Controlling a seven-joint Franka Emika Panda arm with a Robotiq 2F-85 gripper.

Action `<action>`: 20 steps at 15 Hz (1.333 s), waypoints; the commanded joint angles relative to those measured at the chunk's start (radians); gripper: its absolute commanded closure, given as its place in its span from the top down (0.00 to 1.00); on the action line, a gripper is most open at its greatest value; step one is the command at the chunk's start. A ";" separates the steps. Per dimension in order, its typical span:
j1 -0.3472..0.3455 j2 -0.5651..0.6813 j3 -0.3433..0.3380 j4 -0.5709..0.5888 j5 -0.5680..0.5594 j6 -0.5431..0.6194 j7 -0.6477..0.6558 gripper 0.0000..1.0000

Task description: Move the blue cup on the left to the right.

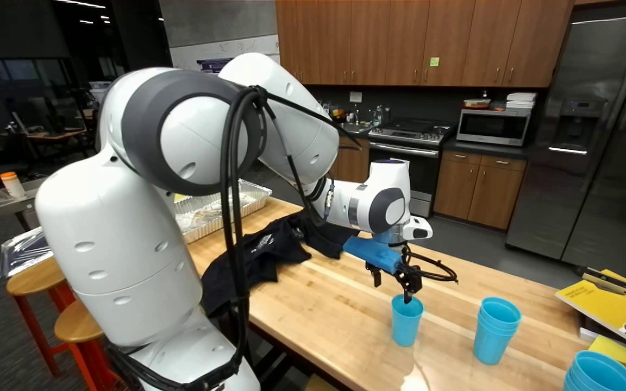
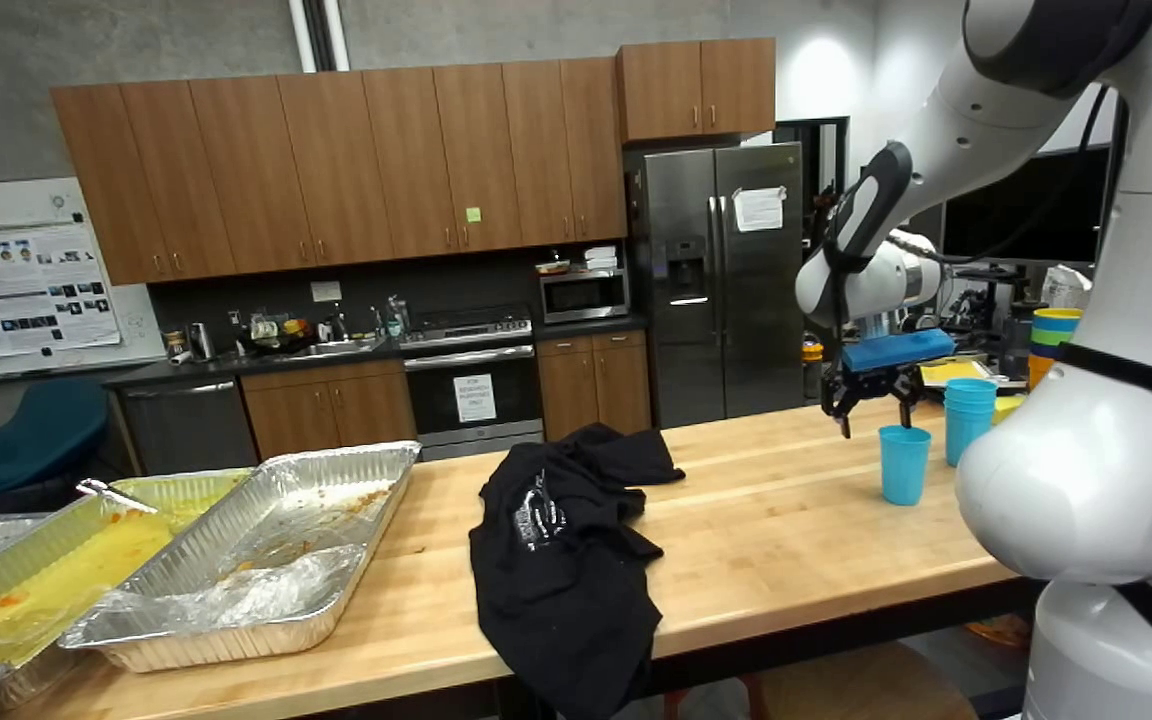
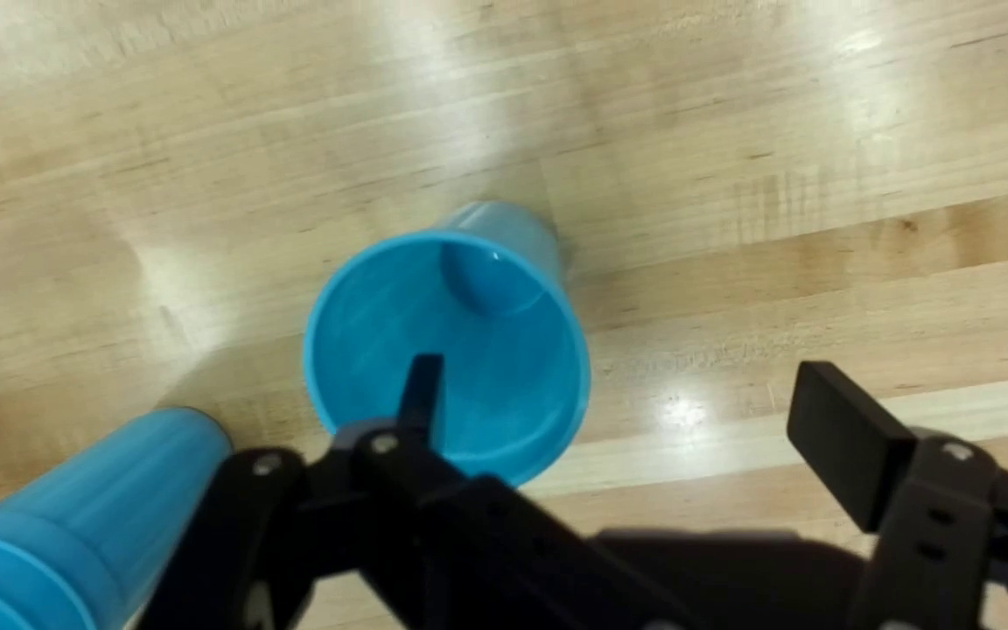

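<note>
I note my gripper [image 3: 622,385] jaws-apart; lowered off-centre, one finger [image 3: 422,389] could topple the blue cup [image 3: 486,341], mid-frame in wrist view.

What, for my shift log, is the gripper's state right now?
Gripper: open, its jaws well apart, holding nothing; the single blue cup is not gripped.

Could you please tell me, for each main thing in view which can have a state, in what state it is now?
Single blue cup: upright, empty, not gripped
Gripper: open, one finger at the cup's mouth
Cup stack: upright, nested
Black garment: rumpled, not folded
Foil trays: food remains inside
Refrigerator: doors shut
Oven: door shut
Microwave: door shut
Upper cabinets: doors shut
</note>
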 commanded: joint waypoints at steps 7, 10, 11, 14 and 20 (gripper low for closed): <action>0.094 -0.135 0.119 0.059 0.006 -0.162 0.153 1.00; 0.167 -0.160 0.231 0.074 0.021 -0.189 0.307 1.00; 0.191 -0.155 0.271 0.088 0.026 -0.196 0.366 1.00; 0.212 -0.144 0.308 0.093 0.016 -0.190 0.411 1.00; 0.248 -0.125 0.352 0.124 0.018 -0.216 0.493 1.00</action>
